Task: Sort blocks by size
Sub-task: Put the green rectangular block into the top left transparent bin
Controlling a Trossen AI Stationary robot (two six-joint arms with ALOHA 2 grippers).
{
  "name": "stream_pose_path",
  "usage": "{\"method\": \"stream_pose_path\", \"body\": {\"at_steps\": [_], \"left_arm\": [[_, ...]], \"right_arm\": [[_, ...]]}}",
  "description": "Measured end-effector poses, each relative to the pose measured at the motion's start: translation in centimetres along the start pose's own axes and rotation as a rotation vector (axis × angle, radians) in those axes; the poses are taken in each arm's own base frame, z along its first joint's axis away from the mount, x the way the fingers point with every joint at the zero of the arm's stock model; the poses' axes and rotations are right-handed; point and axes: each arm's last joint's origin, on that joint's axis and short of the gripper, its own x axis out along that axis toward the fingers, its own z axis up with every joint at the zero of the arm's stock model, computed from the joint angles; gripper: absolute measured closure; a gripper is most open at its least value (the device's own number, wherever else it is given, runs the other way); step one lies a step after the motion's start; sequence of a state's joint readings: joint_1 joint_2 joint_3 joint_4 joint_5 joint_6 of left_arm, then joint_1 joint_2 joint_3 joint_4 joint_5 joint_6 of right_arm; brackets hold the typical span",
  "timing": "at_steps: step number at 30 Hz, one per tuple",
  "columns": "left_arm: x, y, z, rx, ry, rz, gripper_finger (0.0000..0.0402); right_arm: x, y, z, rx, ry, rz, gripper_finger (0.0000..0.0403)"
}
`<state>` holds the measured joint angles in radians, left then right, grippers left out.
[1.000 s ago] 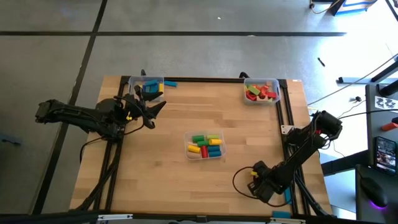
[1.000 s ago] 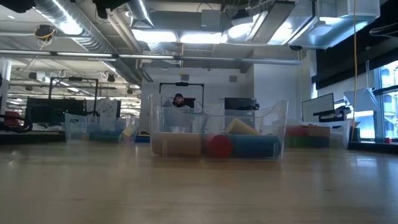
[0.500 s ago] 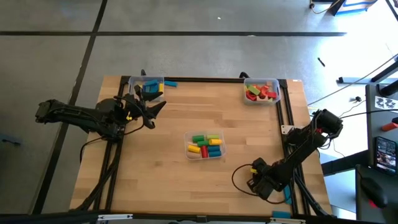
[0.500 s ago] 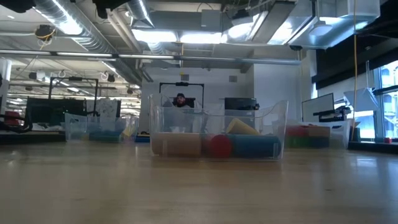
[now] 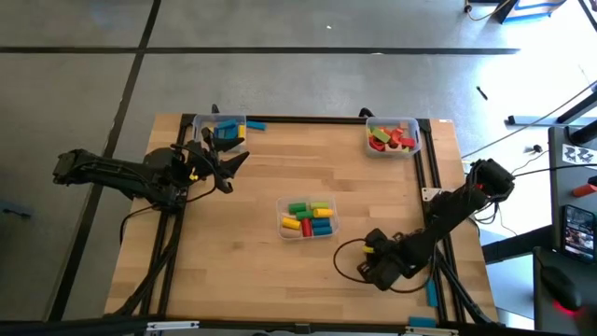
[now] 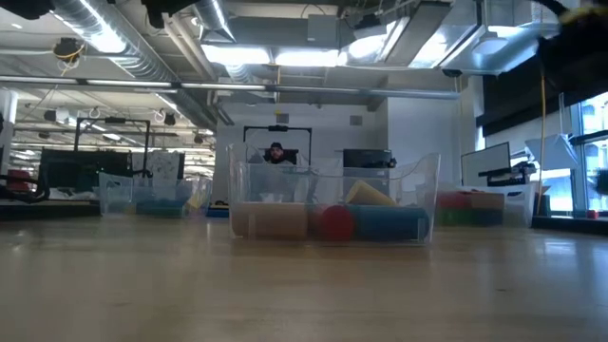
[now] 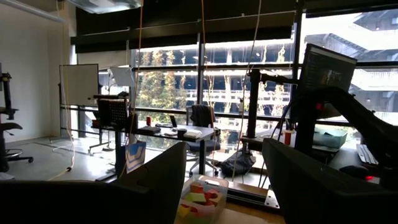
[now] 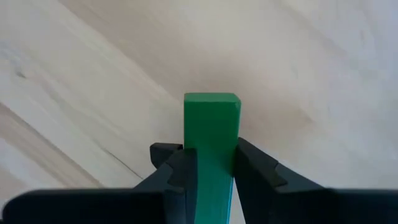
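My right gripper [image 5: 373,271] hangs over the near right part of the table, pointing down, shut on a green block [image 8: 211,124]; my own hand hides the block in the high view. My left gripper [image 5: 233,161] waits open above the far left of the table, next to the left bin [image 5: 222,129], and its fingers [image 7: 155,183] hold nothing. The centre bin [image 5: 309,219] holds green, yellow, red and blue blocks. One blue block [image 5: 255,124] lies loose beside the left bin. My right gripper pinches the green block between its two fingers [image 8: 177,168], on two opposite long sides [image 8: 211,155]. The fingers come from above and lie along the block. Its square free end [image 8: 211,99] sticks out past the fingertips toward the tabletop.
A far right bin [image 5: 392,137] holds red, green and orange blocks. In the low view the centre bin [image 6: 332,204] stands mid-table, and the other two bins [image 6: 152,195] [image 6: 475,204] stand behind it. Black rails [image 5: 431,177] run along both table sides. Bare wood lies between the bins.
My right gripper has risen and gone from the near right corner toward the table's left, closer to the centre bin. It has rolled a little on the way and stays shut on the green block. My left arm has kept still.
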<state>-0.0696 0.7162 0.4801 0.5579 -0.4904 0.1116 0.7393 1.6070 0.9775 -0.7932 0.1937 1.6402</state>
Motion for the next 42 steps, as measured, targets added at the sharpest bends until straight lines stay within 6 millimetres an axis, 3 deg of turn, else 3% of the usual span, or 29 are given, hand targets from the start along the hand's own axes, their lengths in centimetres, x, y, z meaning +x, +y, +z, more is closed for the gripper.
{"method": "stream_pose_path", "body": {"at_steps": [10,19,33,42], "left_arm": [[0.0,0.0,0.0,0.000,0.000,0.000,0.0192],[0.0,0.0,0.0,0.000,0.000,0.000,0.0192],[0.0,0.0,0.0,0.001,0.001,0.000,0.0192],[0.0,0.0,0.0,0.001,0.001,0.000,0.0192]], "right_arm": [[-2.6,3.0,4.9,-0.135,-0.157,0.093,0.0318],[-5.1,4.3,12.4,-0.295,-0.385,0.102,0.0317],[-5.2,2.1,25.0,-0.401,-0.727,0.110,0.0317],[-1.5,1.5,32.3,-0.419,-0.976,0.240,0.0317]]}}
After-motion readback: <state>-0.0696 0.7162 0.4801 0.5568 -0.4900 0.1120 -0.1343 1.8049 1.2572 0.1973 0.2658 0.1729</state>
